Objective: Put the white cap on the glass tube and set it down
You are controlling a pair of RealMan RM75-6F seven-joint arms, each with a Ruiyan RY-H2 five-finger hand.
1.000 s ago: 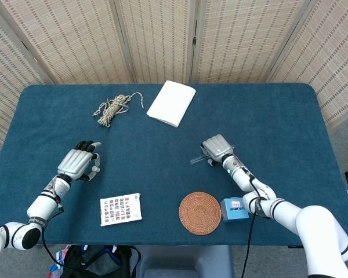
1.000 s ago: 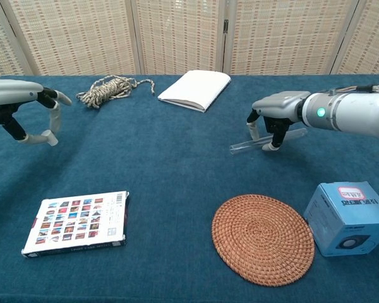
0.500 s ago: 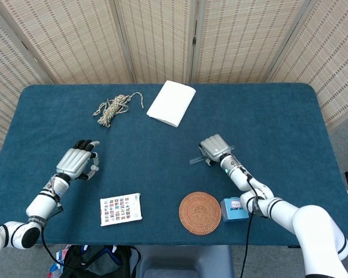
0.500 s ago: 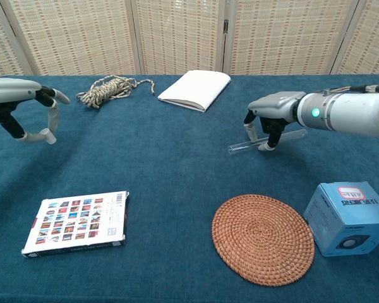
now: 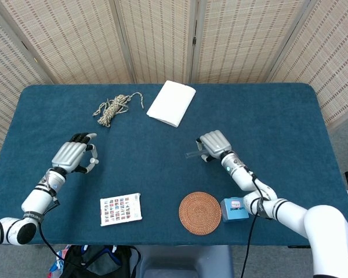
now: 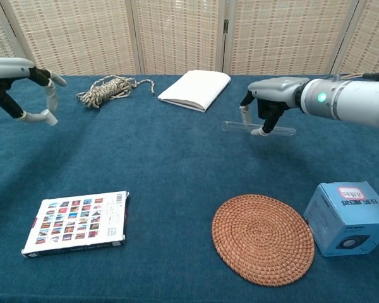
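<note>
My right hand (image 5: 214,143) (image 6: 268,104) grips the clear glass tube (image 6: 240,127) and holds it nearly level above the blue table (image 5: 162,168). In the head view the tube's open end (image 5: 191,155) sticks out to the left of the fingers. My left hand (image 5: 75,156) (image 6: 22,82) hovers over the table's left side, thumb and finger pinched together. A small white piece that I take for the white cap (image 6: 48,117) sits at their tips and is hard to tell from the pale fingertips. The hands are far apart.
A coil of rope (image 5: 116,108) and a white folded pad (image 5: 171,102) lie at the back. Near the front edge are a printed card box (image 5: 121,209), a round woven coaster (image 5: 200,212) and a small blue box (image 5: 234,209).
My right hand has lifted the tube higher and a little to the left, and the tube has levelled out. My left hand has risen too, still pinched.
</note>
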